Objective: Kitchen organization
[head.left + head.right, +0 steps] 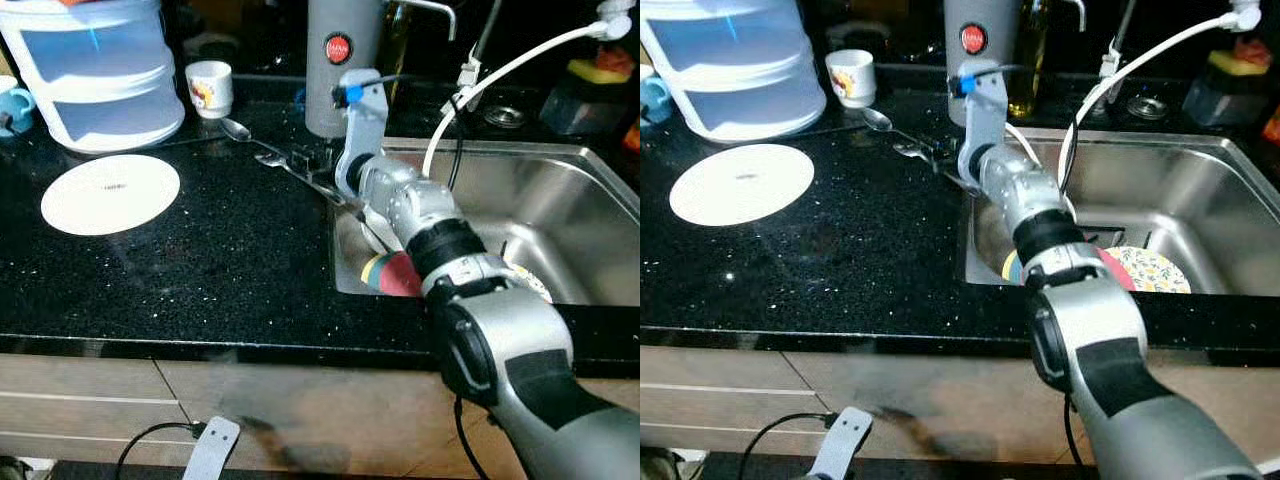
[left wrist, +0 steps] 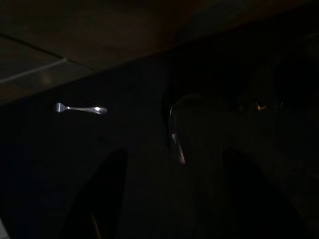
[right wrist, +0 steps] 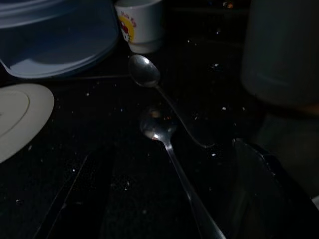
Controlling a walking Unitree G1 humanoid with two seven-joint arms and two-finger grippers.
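Observation:
Two metal spoons lie on the black counter beside the sink. The far spoon [image 3: 144,72] lies close to a small white cup. The nearer spoon [image 3: 158,128] points its handle toward my wrist camera. My right gripper [image 3: 167,149] is open and low over the counter, one black finger [image 3: 75,199] on each side of that handle. From the head, the right gripper [image 1: 305,172] sits at the sink's left rim, right by the spoons [image 1: 270,158]. My left gripper [image 2: 174,154] hangs idle in the dark, its fingers apart.
A white plate [image 1: 110,193] lies at the counter's left. Behind it stand a blue-and-white stacked container [image 1: 95,70] and the white cup [image 1: 210,88]. A grey cylinder with a red label [image 1: 340,60] stands just behind the gripper. The steel sink [image 1: 560,190] holds a patterned plate [image 1: 1145,268]. A white cable [image 1: 500,75] arcs above it.

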